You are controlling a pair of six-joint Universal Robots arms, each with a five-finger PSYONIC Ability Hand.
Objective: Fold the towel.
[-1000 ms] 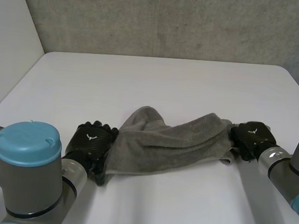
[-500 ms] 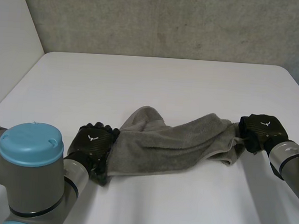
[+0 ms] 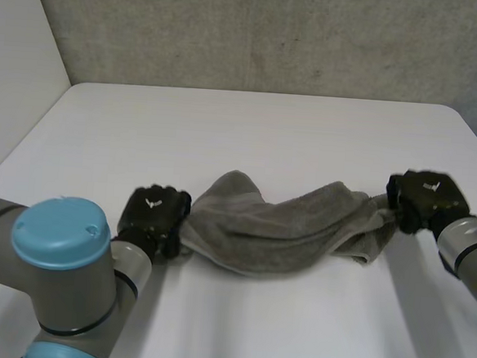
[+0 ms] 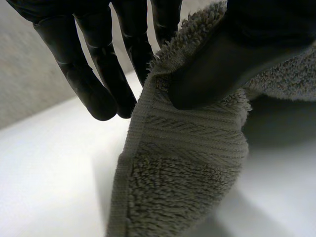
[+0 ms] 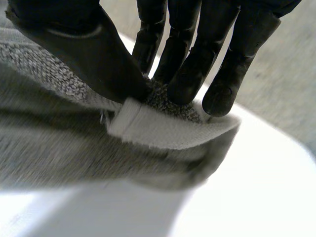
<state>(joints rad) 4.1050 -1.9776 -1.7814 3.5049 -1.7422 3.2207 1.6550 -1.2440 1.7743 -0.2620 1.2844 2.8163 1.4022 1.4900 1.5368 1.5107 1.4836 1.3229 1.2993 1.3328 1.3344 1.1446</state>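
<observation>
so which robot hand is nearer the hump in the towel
Left. The left robot hand pinches the towel end beside the hump; the right robot hand pinches the opposite end.

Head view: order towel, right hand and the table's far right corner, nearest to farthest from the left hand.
1. The towel, pinched in the left hand.
2. The right hand, at the towel's other end.
3. The table corner, back right.
</observation>
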